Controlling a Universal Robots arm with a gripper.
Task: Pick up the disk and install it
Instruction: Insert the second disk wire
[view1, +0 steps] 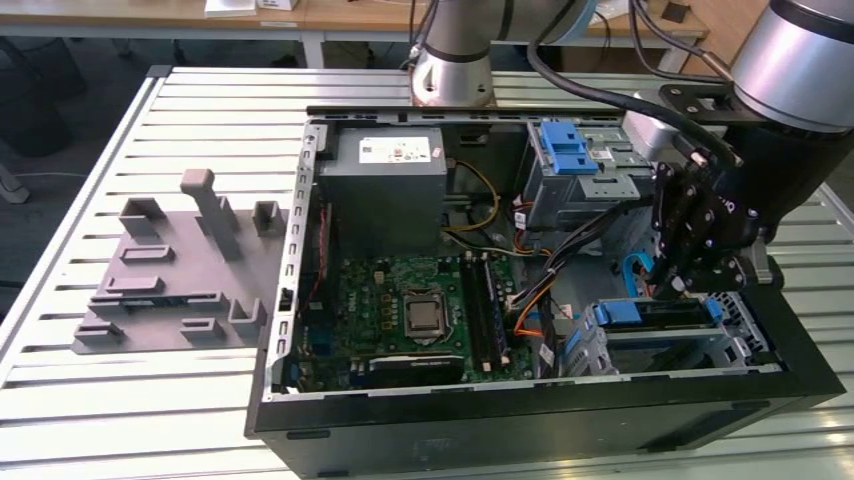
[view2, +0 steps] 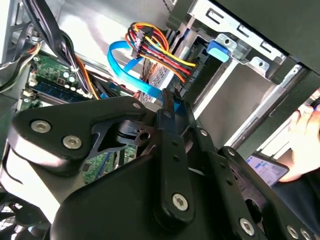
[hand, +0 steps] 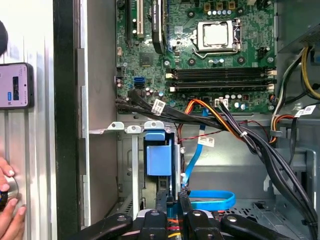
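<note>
The disk (view1: 654, 315), grey with a blue plastic bracket, sits on edge in the silver drive cage at the front corner of the open computer case, on the exterior view's right. In the first wrist view its blue bracket (hand: 160, 160) shows inside the cage slot. My gripper (view1: 663, 290) hangs straight over it. In both wrist views the two black fingers (hand: 161, 202) stand close together, and a strip of blue shows pinched between their tips (view2: 169, 102).
A light-blue flat cable (hand: 210, 200) and a bundle of coloured wires (view2: 160, 50) run close beside the fingers. Also in the case are the motherboard (view1: 414, 300), a grey power supply (view1: 387, 170) and an upper cage with a blue latch (view1: 567, 155). A person's hand (hand: 10, 200) and a phone (hand: 15, 85) lie just outside it.
</note>
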